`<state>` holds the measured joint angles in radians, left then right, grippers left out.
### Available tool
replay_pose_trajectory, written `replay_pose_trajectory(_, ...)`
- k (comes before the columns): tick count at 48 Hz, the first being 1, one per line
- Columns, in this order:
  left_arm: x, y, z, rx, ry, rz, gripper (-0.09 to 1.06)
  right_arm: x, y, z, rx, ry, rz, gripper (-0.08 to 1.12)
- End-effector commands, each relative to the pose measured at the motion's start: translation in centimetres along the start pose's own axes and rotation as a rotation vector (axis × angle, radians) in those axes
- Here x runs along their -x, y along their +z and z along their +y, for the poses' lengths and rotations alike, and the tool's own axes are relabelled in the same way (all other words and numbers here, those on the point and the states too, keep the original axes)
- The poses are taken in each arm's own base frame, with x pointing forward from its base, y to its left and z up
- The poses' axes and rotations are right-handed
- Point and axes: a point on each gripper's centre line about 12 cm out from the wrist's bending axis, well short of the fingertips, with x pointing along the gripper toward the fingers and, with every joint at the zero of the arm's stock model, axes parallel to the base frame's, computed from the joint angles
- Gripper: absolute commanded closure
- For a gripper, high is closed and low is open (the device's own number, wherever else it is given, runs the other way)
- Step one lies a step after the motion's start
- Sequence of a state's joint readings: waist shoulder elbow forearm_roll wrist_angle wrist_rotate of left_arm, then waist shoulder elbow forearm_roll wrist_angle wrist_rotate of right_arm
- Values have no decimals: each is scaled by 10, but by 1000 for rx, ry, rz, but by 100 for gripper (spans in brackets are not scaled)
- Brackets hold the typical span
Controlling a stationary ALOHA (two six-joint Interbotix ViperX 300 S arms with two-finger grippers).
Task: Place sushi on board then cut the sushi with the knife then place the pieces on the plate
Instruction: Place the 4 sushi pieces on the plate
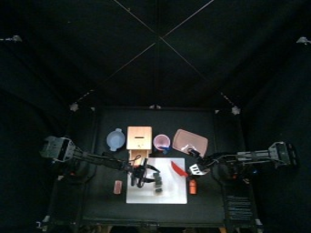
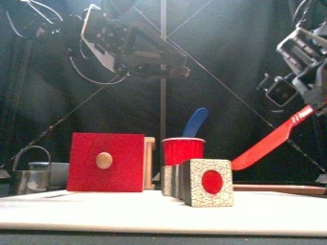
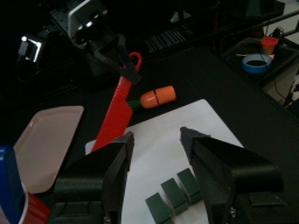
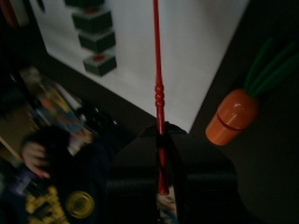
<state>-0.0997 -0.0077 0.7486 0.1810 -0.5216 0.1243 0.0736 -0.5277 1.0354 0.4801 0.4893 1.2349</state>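
- Found left gripper's (image 3: pixel 155 140) jaws parted, hanging just above the sushi (image 3: pixel 176 191).
- Saw right gripper's (image 4: pixel 159 142) jaws clenched on the red knife's (image 3: pixel 117 109) handle, with blade slanting down toward the board's (image 3: pixel 216 121) edge.
- Noted sushi lying on the white board, blocks in a row, toward the table's (image 3: pixel 239 92) front.
- Spotted carrot (image 4: pixel 233 118) on the table just beside the board.
- Marked pink tray (image 3: pixel 47 149) farther back on the right, well apart from the sushi.

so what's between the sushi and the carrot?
The knife, held edge-on by the right hand over bare board, with the sushi on one side and the carrot on the other. The right wrist view shows it.
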Motion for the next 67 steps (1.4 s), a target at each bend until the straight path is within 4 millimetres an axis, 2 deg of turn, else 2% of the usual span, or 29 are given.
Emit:
replay_pose_trajectory(1, 2, 4, 3, -19, 11, -27, 14, -6, -6, 5, -55, -15, -16, 68)
replay_pose_trajectory(7, 7, 1, 1, -50, 12, -41, 14, -11, -7, 15, -74, 10, -52, 63)
replay_pose_trajectory(16, 13, -2, 2, -66, 20, -52, 14, -21, -11, 27, -53, 38, -59, 45)
replay_pose_trajectory(24, 15, 0, 2, -61, 24, -56, 14, -33, -23, 37, 22, 43, -45, 30)
replay_pose_trajectory(31, 14, 2, 3, -63, 26, -61, 14, -37, -25, 34, 55, 21, -51, 16)
replay_pose_trajectory(40, 12, 6, 4, -63, 30, -73, 14, -34, -21, 22, 89, -89, -70, 15)
replay_pose_trajectory(45, 11, 9, 5, -64, 33, -82, 14, -31, -24, 33, 115, -48, -70, 14)
replay_pose_trajectory(54, 8, 13, 7, -64, 36, -90, 14, -30, -30, 39, 121, -31, -58, 14)
replay_pose_trajectory(61, 7, 15, 8, -66, 39, -96, 14, -29, -31, 33, 152, -65, -61, 15)
replay_pose_trajectory(67, 7, 15, 9, -64, 40, -95, 14, -20, -26, 34, 265, -83, -105, 15)
